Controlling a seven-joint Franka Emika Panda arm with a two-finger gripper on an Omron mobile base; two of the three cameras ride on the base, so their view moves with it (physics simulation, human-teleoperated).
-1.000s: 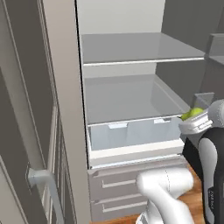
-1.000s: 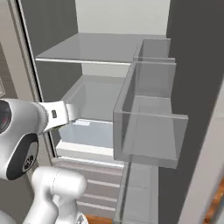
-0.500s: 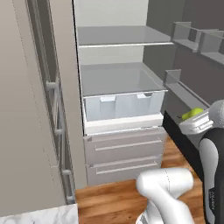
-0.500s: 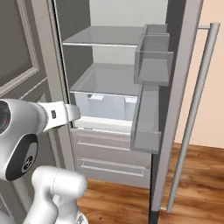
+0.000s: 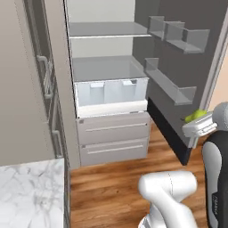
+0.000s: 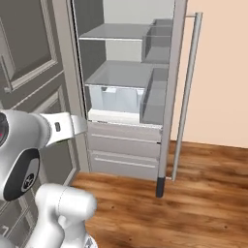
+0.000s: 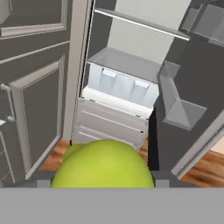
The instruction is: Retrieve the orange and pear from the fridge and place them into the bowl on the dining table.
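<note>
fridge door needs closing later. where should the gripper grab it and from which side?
Take the long vertical bar handle on the outer face of the open door, near mid-height, coming from the outside of the door with the jaws set across the bar. It stands off the door, so fingers fit around it. The gripper is now shut on the pear, so that would have to go first.

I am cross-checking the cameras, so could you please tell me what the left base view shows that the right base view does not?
The left base view has the pear at the gripper and a marble top at lower left. The right base view has the fridge's long bar handle and a peach wall. Both share the open fridge, its clear drawer, door bins and wood floor.
</note>
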